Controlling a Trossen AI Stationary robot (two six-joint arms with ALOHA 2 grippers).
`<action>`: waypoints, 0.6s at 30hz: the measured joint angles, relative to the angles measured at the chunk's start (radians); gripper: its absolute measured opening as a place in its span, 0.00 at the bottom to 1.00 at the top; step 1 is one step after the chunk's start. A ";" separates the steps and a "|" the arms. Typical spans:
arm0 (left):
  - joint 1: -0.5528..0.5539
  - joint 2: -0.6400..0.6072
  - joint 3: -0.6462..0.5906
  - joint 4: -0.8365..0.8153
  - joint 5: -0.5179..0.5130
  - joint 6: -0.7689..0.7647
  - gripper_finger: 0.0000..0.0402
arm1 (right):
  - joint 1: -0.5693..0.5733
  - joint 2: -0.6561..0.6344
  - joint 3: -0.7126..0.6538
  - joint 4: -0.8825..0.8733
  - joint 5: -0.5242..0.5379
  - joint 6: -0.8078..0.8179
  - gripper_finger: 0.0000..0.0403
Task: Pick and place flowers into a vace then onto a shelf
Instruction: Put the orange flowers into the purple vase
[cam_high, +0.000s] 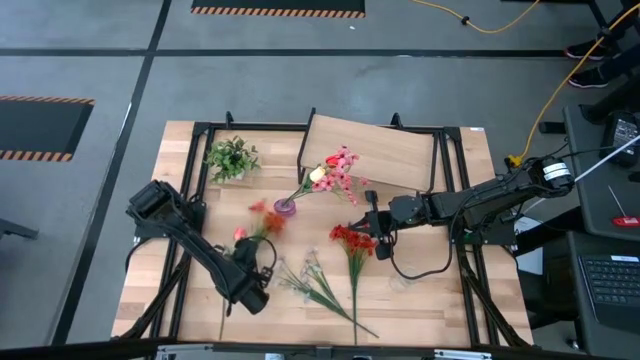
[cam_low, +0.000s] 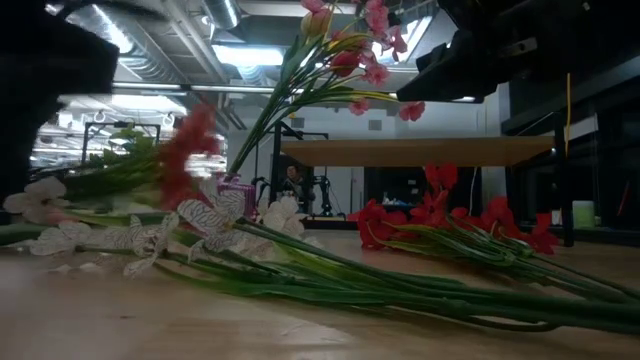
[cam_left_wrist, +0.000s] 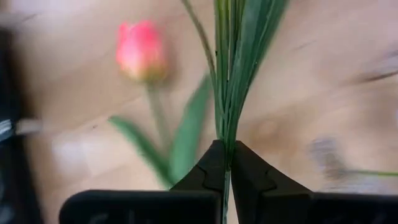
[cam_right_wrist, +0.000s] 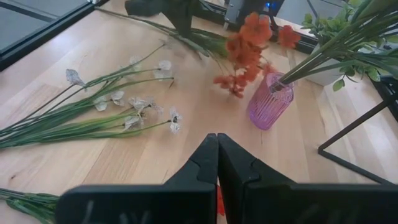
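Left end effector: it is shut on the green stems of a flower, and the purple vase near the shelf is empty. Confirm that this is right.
Not quite. The purple vase is not empty: a bunch of pink flowers already stands in it, leaning toward the shelf, as the high view shows. The rest holds: the left end effector is shut on green stems, seen in the left wrist view.

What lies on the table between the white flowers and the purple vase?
Only bare tabletop between the white flowers and the purple vase, seen in the right wrist view.
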 joint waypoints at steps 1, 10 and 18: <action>0.000 -0.012 0.002 0.001 -0.029 0.013 0.01 | 0.000 0.000 0.000 0.000 0.000 0.000 0.01; 0.008 -0.138 0.002 -0.020 -0.116 0.151 0.02 | 0.000 0.000 0.000 0.000 0.000 0.000 0.01; 0.012 -0.243 0.003 -0.036 -0.309 0.376 0.02 | 0.000 0.000 0.000 -0.003 0.000 0.000 0.01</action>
